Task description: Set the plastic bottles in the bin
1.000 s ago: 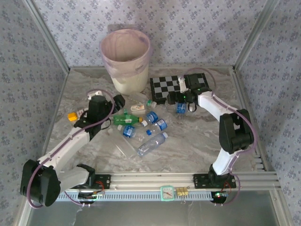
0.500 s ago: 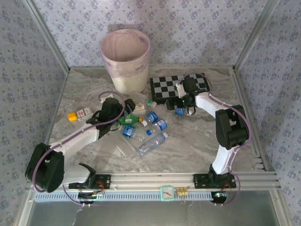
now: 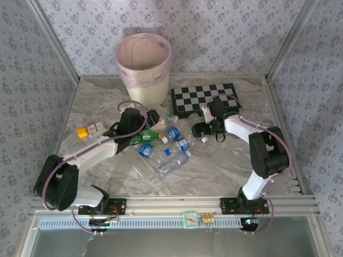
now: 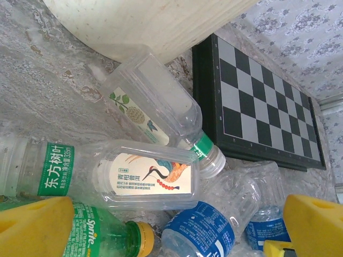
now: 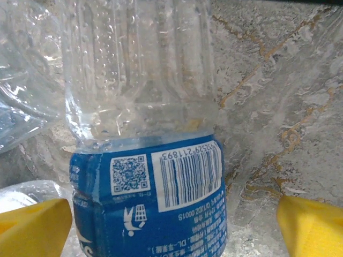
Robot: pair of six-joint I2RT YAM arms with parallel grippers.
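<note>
Marble tabletop [image 3: 214, 171], clear blue-labelled bottle [image 5: 144, 134]

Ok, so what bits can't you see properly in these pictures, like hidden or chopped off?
- Bottom of the bin: top view, its own near wall hides it, so bottles inside cannot be counted.
- Blue-labelled bottle: right wrist view, both ends cut off by the picture edges.
- Sprite bottle: left wrist view, partly behind a yellow finger of the left gripper and the bottom edge.
- Bottle labels: top view, print too small.

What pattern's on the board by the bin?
The board is black and white checks, top external view.
</note>
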